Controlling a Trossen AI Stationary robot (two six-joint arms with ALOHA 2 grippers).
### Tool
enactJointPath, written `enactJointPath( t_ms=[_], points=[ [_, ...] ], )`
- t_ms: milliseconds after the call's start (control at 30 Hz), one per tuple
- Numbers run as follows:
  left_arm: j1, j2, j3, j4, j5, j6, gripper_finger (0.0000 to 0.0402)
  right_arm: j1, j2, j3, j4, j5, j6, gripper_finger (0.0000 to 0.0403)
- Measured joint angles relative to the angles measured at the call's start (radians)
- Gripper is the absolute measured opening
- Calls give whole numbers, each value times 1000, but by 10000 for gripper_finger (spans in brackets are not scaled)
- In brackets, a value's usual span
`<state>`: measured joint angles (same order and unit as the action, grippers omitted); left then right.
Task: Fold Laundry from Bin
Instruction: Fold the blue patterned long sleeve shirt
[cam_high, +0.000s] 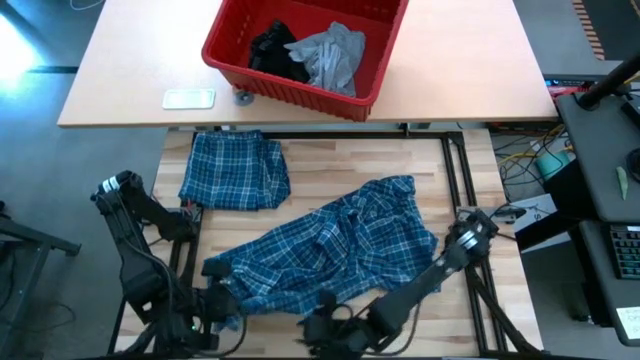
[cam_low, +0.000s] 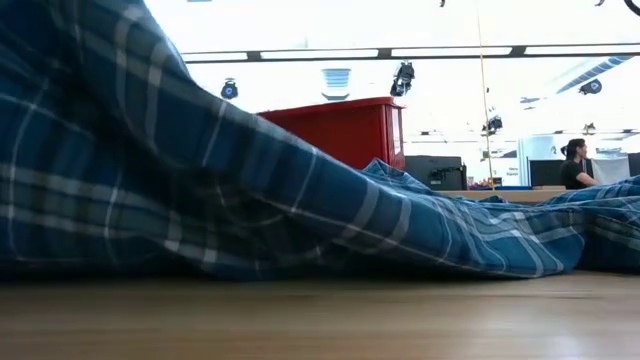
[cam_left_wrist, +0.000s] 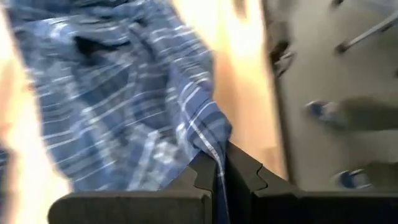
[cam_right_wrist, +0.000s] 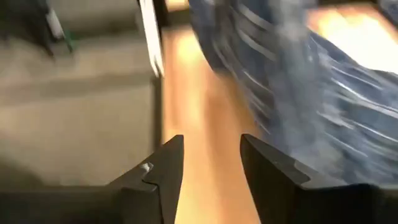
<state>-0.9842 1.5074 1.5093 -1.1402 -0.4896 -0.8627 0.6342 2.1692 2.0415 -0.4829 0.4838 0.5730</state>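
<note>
Ceiling lights (cam_low: 330, 52) are glaring overhead in the low view; both wrist views are smearing with motion blur.

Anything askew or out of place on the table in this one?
The red bin sits skewed, one corner past the far table's edge. The plaid shirt lies crumpled, a hem pinched in the left gripper. Nothing looks spilled or damaged.

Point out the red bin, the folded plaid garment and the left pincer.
red bin (cam_high: 232, 62): high view, left wall.
folded plaid garment (cam_high: 235, 171): high view, its middle.
left pincer (cam_left_wrist: 221, 167): left wrist view, fingertips shut on the spread plaid shirt (cam_left_wrist: 124, 112).
</note>
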Motion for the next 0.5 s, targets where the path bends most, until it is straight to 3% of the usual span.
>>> enactJointPath(
  t_ms=[133, 233, 400, 500],
  points=[
    [62, -3, 0, -127, -5, 39, 0, -9, 127, -1, 399, 91, 11, 116],
    [115, -11, 0, -163, -33, 71, 0, -28, 213, 0, 592, 147, 11, 80],
    [218, -54, -11, -184, -101, 126, 0, -62, 345, 87, 601, 153, -21, 18],
    [292, -89, -48, -139, -129, 134, 0, -84, 411, 174, 593, 155, -89, 13]
  ],
)
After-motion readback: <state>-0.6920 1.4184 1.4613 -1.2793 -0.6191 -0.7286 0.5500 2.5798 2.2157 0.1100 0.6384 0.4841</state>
